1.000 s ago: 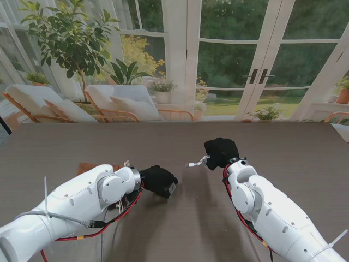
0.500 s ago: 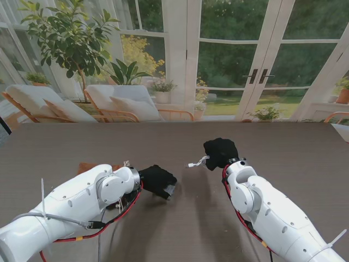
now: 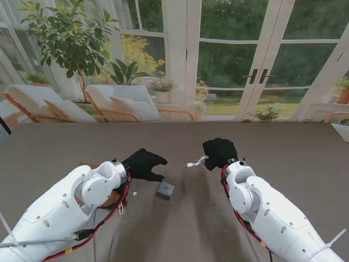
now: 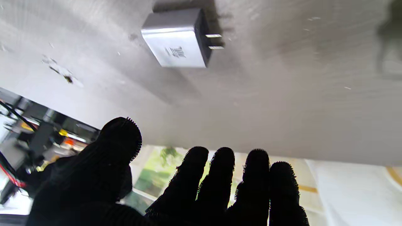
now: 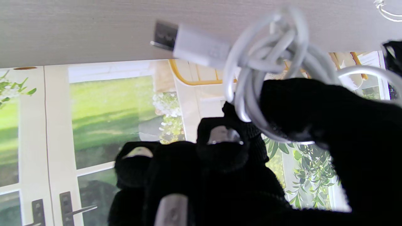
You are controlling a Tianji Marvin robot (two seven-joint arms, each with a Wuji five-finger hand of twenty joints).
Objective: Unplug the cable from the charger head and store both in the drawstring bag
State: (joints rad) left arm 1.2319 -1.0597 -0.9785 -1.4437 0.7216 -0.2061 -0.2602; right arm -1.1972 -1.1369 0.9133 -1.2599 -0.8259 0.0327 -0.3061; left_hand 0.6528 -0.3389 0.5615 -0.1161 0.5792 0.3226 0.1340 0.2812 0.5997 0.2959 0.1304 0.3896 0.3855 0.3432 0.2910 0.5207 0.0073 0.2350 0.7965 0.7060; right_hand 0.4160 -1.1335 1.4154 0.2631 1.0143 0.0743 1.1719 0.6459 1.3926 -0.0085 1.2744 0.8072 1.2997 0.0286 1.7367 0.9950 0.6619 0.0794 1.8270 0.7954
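Observation:
The grey charger head lies loose on the table, prongs showing, with no cable in it. My left hand, in a black glove, hovers open just beyond the charger head on its left, fingers spread and holding nothing. My right hand is shut on the coiled white cable, whose free plug sticks out toward the left. Part of a brown bag peeks out behind my left arm, mostly hidden.
The dark table stretches wide around both hands. Small light specks lie near the charger head. Glass doors, chairs and plants stand beyond the far edge.
My left hand has let go of the charger head, which now rests on the table, and has moved away from me to the left. The right hand holds still with the cable.

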